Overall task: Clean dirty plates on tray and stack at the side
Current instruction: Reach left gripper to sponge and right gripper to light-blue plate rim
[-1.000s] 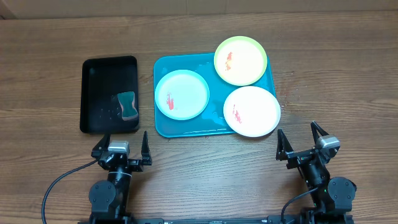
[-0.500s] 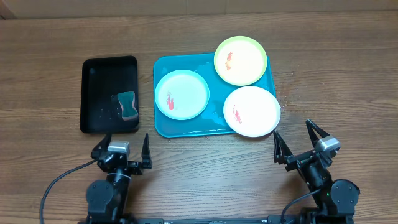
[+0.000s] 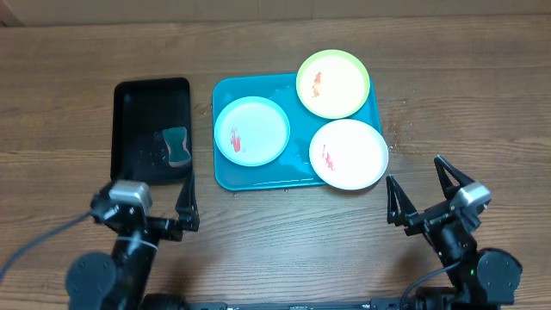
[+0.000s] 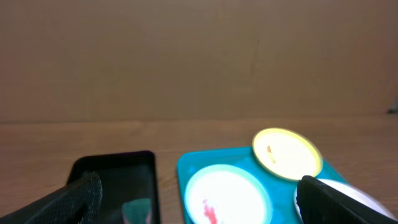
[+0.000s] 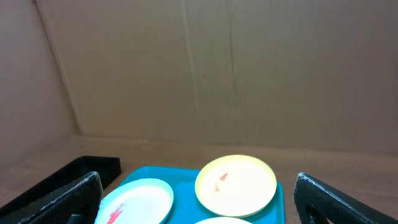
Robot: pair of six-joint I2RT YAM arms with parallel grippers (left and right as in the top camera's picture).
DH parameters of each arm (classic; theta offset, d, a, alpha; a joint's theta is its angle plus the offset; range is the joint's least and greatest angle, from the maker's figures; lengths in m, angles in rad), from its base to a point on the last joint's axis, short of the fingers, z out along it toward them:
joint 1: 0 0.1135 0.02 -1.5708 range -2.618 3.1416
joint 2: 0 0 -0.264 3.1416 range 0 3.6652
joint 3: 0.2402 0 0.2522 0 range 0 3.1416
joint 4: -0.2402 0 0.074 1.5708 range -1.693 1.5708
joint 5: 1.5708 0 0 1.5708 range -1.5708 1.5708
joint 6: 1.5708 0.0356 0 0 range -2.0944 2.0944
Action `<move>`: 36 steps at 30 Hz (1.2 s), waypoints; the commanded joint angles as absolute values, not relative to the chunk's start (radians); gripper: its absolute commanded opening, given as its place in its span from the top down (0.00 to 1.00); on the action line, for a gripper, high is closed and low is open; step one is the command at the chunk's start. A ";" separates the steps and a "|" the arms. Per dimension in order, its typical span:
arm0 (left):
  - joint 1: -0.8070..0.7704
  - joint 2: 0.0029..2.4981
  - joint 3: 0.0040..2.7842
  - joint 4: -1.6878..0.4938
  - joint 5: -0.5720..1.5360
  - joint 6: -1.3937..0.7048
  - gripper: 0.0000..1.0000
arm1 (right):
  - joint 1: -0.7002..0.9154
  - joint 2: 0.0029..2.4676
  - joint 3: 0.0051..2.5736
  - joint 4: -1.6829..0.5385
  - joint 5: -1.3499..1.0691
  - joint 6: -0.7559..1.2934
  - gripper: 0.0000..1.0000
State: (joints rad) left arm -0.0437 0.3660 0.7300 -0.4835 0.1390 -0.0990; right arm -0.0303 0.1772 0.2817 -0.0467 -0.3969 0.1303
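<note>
The turquoise tray [image 3: 297, 176] lies mid-table with three plates on it, each with a red smear: light blue [image 3: 252, 130] at left, yellow-green [image 3: 333, 83] at back right, white [image 3: 348, 154] at front right, overhanging the rim. My left gripper [image 3: 151, 209] is open and empty, in front of the black tray. My right gripper [image 3: 422, 194] is open and empty, in front and right of the white plate. The left wrist view shows the blue plate [image 4: 227, 194] and yellow-green plate [image 4: 287, 153]. The right wrist view shows the yellow-green plate [image 5: 236, 183] and blue plate [image 5: 137, 200].
A black tray [image 3: 151, 129] lies left of the turquoise tray, with a teal sponge [image 3: 177, 146] in its front right part and some wet spots. Bare wooden table lies right of the turquoise tray and along the front edge.
My left arm has shifted left and forward toward the black tray's front edge. My right arm has moved up. The plates and trays have not moved.
</note>
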 commanded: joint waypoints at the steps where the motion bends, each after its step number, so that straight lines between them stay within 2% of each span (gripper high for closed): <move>1: -0.040 0.477 0.857 -0.521 0.204 -0.139 0.00 | -0.032 0.276 0.375 -0.044 -0.422 0.130 0.00; 7: -0.042 0.671 1.077 -0.579 0.197 -0.094 0.00 | -0.032 0.535 0.594 -0.145 -0.442 0.130 0.00; 11: -0.099 0.795 1.196 -0.587 0.095 -0.053 0.00 | -0.032 0.727 0.778 -0.279 -0.447 0.130 0.00; 14: -0.210 0.910 1.295 -0.627 -0.060 -0.016 0.00 | -0.032 0.872 0.923 -0.388 -0.451 0.130 0.00; 20: -0.485 1.208 1.536 -0.791 -0.515 0.023 0.00 | -0.006 1.129 1.189 -0.559 -0.451 0.126 0.00; 22: -0.528 1.316 1.633 -0.870 -0.586 0.022 0.00 | 0.017 1.196 1.256 -0.599 -0.450 0.122 0.00; 27: -0.535 1.517 1.845 -1.096 -0.569 -0.109 0.00 | 0.084 1.316 1.373 -0.701 -0.442 0.068 0.00; 31: -0.511 1.617 1.967 -1.279 -0.449 -0.157 0.00 | 0.136 1.394 1.437 -0.821 -0.413 0.047 0.00; 36: -0.509 1.654 1.976 -1.338 -0.399 -0.147 0.00 | 0.158 1.463 1.453 -0.881 -0.421 0.048 0.00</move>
State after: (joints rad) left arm -0.5144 1.6398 1.9461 -1.3293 -0.4374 -0.1238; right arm 0.1516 1.4395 1.4212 -0.8757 -0.4259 0.0746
